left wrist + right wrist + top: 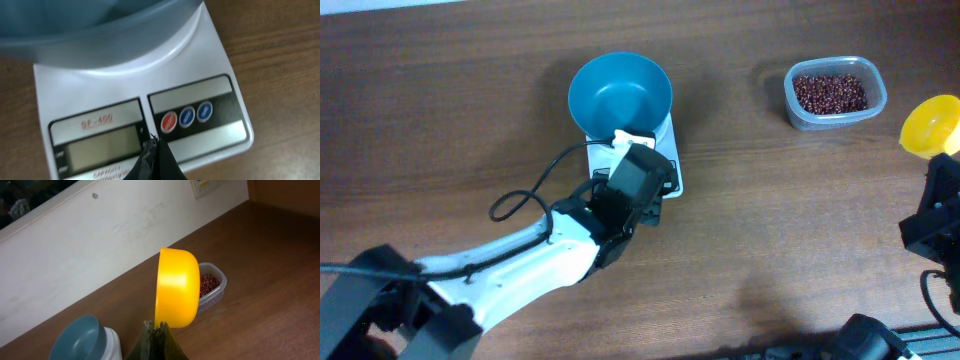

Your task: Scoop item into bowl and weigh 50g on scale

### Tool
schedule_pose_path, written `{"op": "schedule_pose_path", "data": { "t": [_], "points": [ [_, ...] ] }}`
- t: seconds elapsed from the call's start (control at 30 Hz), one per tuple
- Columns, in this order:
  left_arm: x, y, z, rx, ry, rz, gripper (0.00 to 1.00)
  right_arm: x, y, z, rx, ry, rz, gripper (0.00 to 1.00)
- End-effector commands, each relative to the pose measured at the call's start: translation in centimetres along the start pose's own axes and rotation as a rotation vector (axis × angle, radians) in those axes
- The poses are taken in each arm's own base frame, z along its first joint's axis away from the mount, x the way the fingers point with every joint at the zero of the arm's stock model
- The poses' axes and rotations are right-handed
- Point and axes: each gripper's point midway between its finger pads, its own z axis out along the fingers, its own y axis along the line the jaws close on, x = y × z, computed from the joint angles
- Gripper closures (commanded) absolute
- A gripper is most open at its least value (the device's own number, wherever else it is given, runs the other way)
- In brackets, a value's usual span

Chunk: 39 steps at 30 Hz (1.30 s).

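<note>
Closest to the lens, the left gripper (151, 149) had its jaws pressed together. Its tip was over the front of the scale (125, 85), at the 3 o'clock edge of the display (100, 150); whether it touched, I could not tell. The bowl (620, 95) stood on the scale. The beans (830, 92) lay in the clear tub (790, 105), at 3 o'clock from the bowl, well apart. The right gripper (157, 336) pinched the yellow scoop (175, 287) by its rim, near the tub's 3 o'clock side.
</note>
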Motion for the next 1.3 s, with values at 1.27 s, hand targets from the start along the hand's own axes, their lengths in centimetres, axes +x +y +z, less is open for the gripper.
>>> {"op": "schedule_pose_path", "data": {
  "t": [1.27],
  "points": [
    [2.0,-0.8,3.7,0.023,0.029,0.015,1.0,-0.3,-0.4,0.1,0.027,-0.021,-0.064,0.96]
  ]
}}
